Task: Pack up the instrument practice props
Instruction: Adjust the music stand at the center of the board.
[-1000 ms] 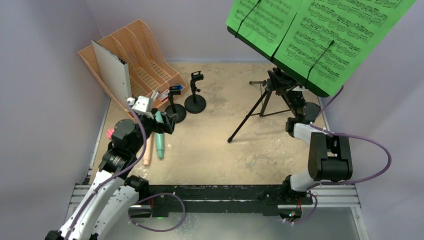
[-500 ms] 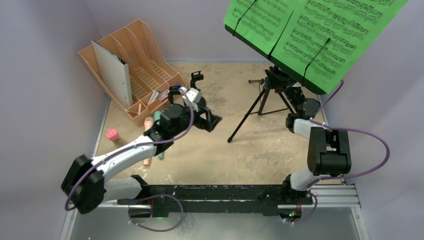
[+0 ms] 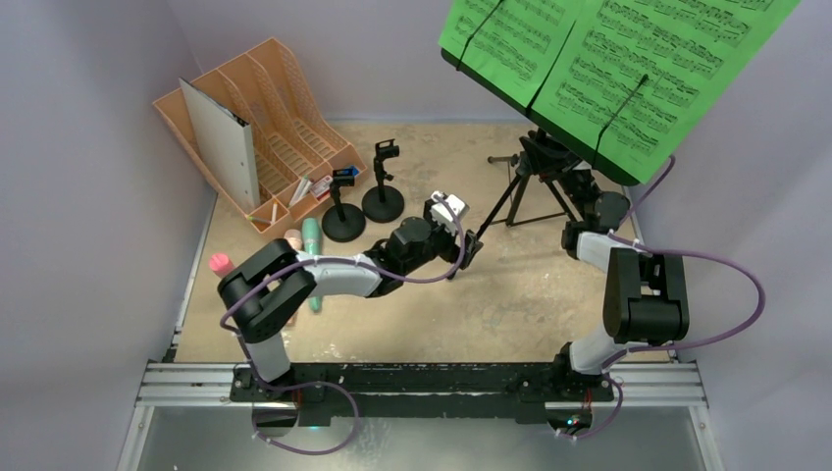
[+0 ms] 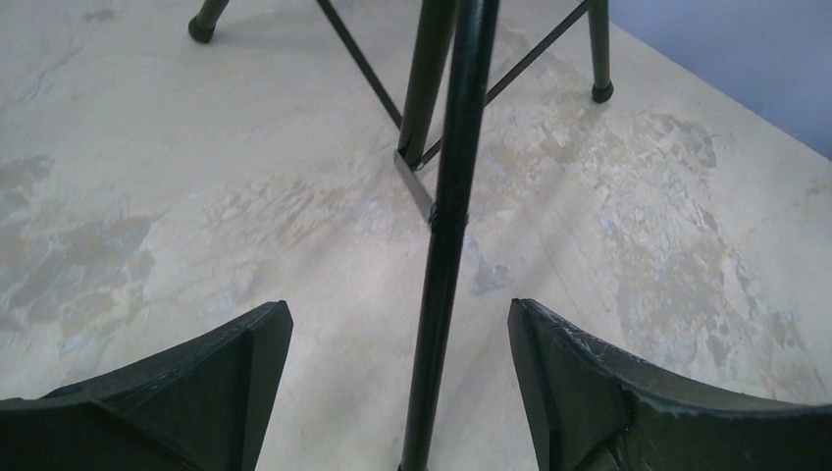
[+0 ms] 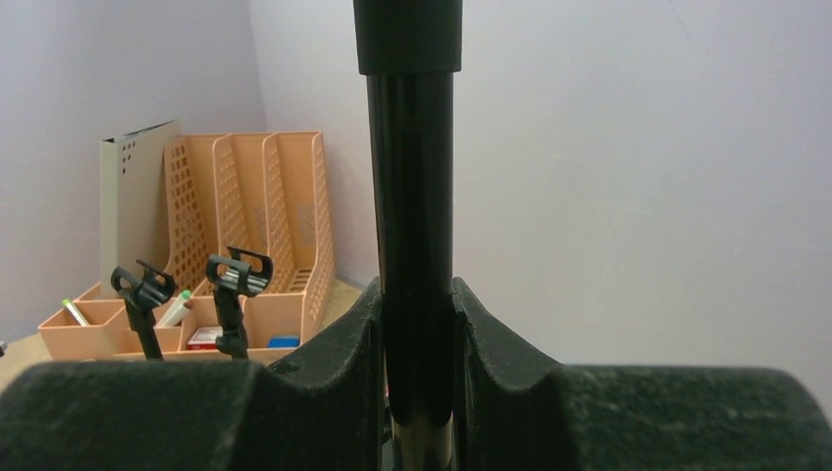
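Left arm has swung over from the left side to centre frame; left gripper (image 4: 397,312) is spread wide around one tripod (image 3: 538,162) leg, not touching. Right gripper (image 5: 417,324) pinches the centre pole (image 5: 412,196) at right, probably steadying the stand so its top-heavy green pages (image 3: 628,59) don't tip.

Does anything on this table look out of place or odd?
The teal toy microphone and the pink toy microphone lie loose beside the orange file rack, while the two clip poles stand empty.
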Controlling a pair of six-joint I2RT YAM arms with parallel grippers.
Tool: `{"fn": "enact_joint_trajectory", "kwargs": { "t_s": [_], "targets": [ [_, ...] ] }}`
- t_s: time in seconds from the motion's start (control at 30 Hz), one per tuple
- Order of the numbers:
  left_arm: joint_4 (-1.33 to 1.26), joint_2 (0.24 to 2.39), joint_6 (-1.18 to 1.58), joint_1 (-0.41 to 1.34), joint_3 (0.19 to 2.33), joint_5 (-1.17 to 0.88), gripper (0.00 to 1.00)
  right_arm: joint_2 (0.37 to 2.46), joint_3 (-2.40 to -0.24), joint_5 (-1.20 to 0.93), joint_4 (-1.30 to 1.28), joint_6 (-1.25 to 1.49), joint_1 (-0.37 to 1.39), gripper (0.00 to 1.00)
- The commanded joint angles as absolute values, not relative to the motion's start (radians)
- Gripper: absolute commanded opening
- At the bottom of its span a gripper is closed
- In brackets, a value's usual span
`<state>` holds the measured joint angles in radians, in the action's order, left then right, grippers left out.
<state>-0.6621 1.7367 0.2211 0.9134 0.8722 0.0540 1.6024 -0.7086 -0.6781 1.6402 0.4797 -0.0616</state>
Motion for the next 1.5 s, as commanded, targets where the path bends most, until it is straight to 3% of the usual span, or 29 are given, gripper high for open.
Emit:
{"fn": "enact_joint_trajectory", "kwargs": {
  "t_s": [0.0,0.23,0.57,0.73,1.1,1.3,1.47],
  "targets": [
    [-0.791,1.803,0.117,0.934,0.939,0.073,0.83,1.697,-0.645,-0.871,2.005,0.553,-0.04,0.0],
    [-0.847,1.89,0.038,0.941,0.955,0.061,0.63,1.7,-0.66,-0.889,2.004,0.567,-0.04,0.0],
    [-0.866,1.864,-0.087,0.959,0.923,0.132,0.0,1.734,-0.705,-0.921,2.009,0.591,-0.04,0.0],
    [-0.899,1.806,-0.142,0.988,0.857,0.26,0.0,1.813,-0.769,-0.968,2.135,0.715,-0.04,0.0],
    [-1.005,1.756,-0.223,1.092,0.726,0.567,0.0,1.927,-0.943,-1.055,2.14,0.792,-0.008,0.0],
    [-0.956,1.776,-0.188,1.093,0.762,0.607,0.0,1.896,-0.915,-1.067,2.119,0.787,-0.008,0.47],
    [-0.893,1.789,-0.147,1.092,0.802,0.616,0.0,1.808,-0.846,-1.022,2.002,0.692,-0.027,0.68]
  ]
}}
